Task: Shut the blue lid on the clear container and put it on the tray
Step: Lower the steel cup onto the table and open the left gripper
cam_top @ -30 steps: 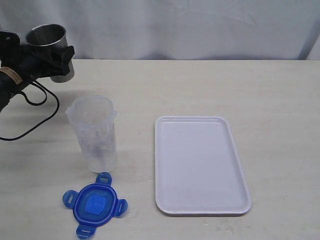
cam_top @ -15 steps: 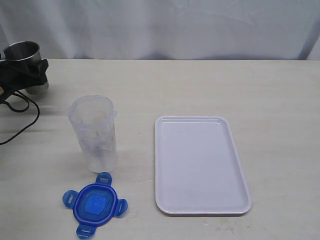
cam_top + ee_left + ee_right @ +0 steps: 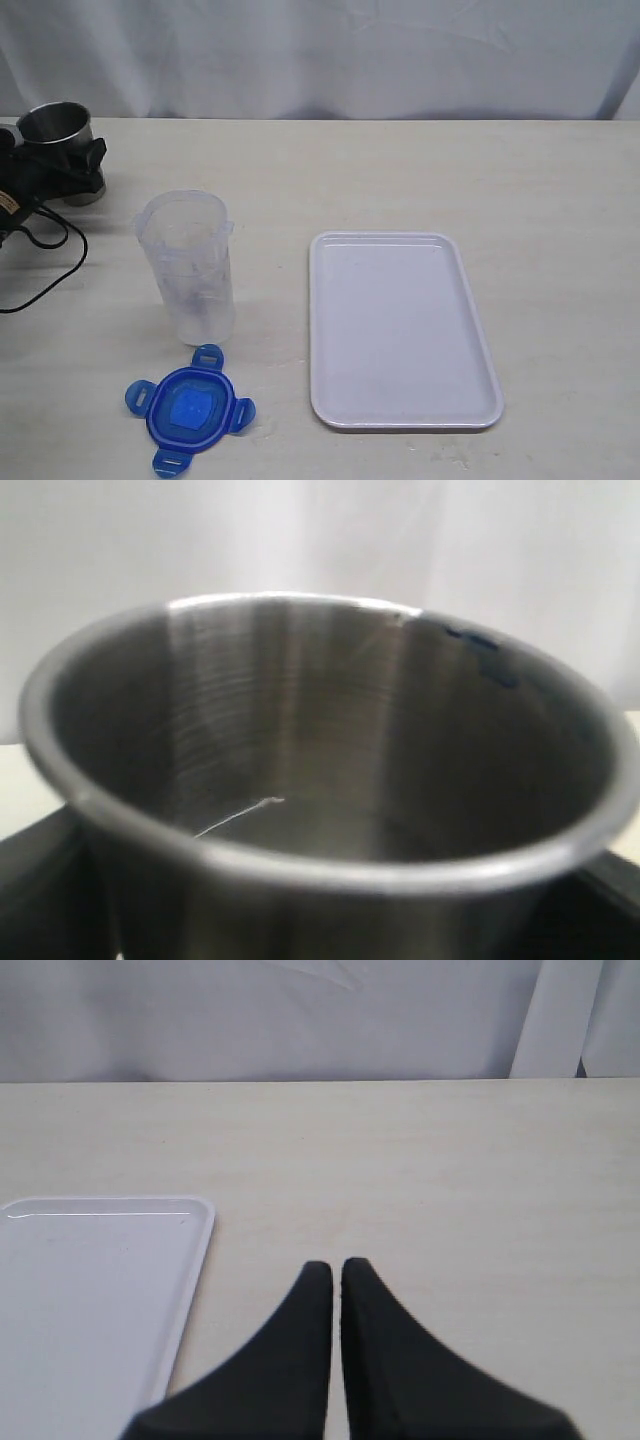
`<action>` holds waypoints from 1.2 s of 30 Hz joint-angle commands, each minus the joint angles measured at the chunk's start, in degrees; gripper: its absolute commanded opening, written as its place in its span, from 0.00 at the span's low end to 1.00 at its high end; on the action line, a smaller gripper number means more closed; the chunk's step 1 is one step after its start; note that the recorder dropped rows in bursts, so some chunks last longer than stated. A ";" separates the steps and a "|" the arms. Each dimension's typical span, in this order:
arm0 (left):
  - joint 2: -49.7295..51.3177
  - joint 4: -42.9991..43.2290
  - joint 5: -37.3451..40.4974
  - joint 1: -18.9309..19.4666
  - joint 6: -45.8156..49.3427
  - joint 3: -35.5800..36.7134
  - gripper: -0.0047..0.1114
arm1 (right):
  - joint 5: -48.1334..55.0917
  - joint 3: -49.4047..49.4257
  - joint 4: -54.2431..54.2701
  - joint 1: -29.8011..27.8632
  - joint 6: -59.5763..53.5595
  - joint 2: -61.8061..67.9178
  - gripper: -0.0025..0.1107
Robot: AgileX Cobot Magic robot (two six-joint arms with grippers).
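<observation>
1. At the table's (image 3: pixel 330 170) far left edge, my left gripper (image 3: pixel 60 172) clamps the steel cup (image 3: pixel 55 122).
2. The clear container (image 3: pixel 188 265) stands upright and uncovered. The blue lid (image 3: pixel 190 410) lies flat just in front of it, near the front edge.
3. Bare table separates both from the tray (image 3: pixel 400 330).
4. My right gripper (image 3: pixel 335 1265) is pressed almost closed and empty, beside the tray's corner, with open table ahead.

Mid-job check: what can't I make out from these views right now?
- Steel cup base: exterior view, left gripper hides it; touchdown unclear.
- Right gripper: outside exterior view; wrist view only.
- Clear container markings: too faint to read.
</observation>
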 commanded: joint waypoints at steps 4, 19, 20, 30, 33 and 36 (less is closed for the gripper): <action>-0.21 0.30 -3.54 -0.14 -0.05 -0.58 0.17 | -0.68 0.14 -0.35 -0.08 -0.37 -0.22 0.06; -0.21 3.65 -3.54 -0.04 -0.20 -0.58 0.77 | -0.68 0.14 -0.35 -0.08 -0.37 -0.22 0.06; -0.21 3.65 -3.54 -0.04 -1.24 -0.58 0.77 | -0.68 0.14 -0.35 -0.08 -0.37 -0.22 0.06; -0.21 9.17 -3.54 1.10 -4.61 -0.46 0.77 | -0.68 0.14 -0.35 -0.08 -0.37 -0.22 0.06; -0.21 10.74 -3.54 1.10 -5.36 -0.46 0.77 | -0.68 0.14 -0.35 -0.08 -0.37 -0.22 0.06; -0.21 11.17 -2.47 1.38 -5.59 -0.46 0.77 | -0.68 0.14 -0.35 -0.08 -0.37 -0.22 0.06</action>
